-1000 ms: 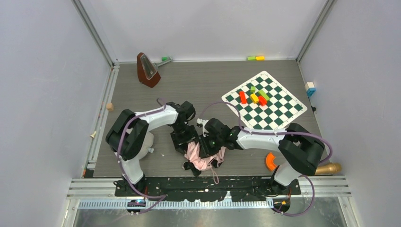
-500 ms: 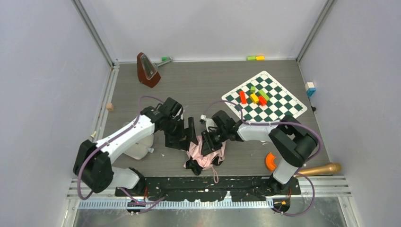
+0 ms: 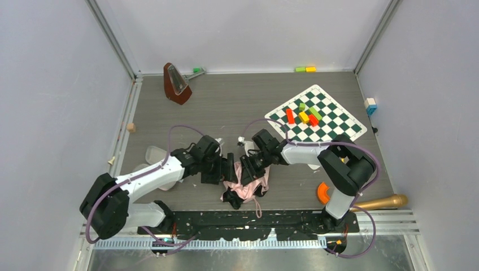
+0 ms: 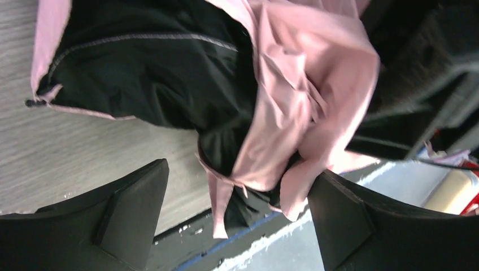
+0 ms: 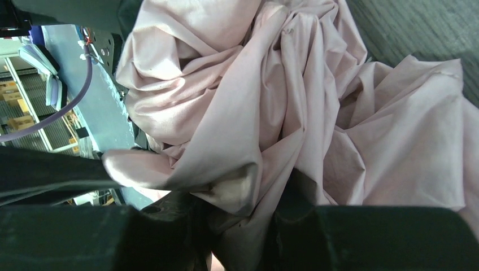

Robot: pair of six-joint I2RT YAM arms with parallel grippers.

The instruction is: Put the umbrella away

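Note:
The umbrella (image 3: 244, 186) lies bunched near the table's front edge, its pale pink and black fabric crumpled. My left gripper (image 3: 227, 168) is at the umbrella's left side and open. In the left wrist view its two dark fingers (image 4: 130, 209) stand wide apart with hanging pink and black folds (image 4: 282, 84) between and beyond them, and neither finger is pressed on the cloth. My right gripper (image 3: 251, 165) comes in from the right and is shut on a bunch of pink fabric (image 5: 271, 101). The cloth is pinched between its jaws (image 5: 248, 226). No handle shows.
A brown metronome (image 3: 176, 83) stands at the back left. A checkered board (image 3: 330, 132) with coloured blocks lies at the right. An orange piece (image 3: 323, 193) and a golden cylinder (image 3: 387, 201) lie near the right arm's base. A white object (image 3: 155, 153) lies under the left arm.
My left gripper has opened wide, and its elbow has swung out to the left, the gripper staying beside the umbrella. My right gripper has kept its hold on the fabric.

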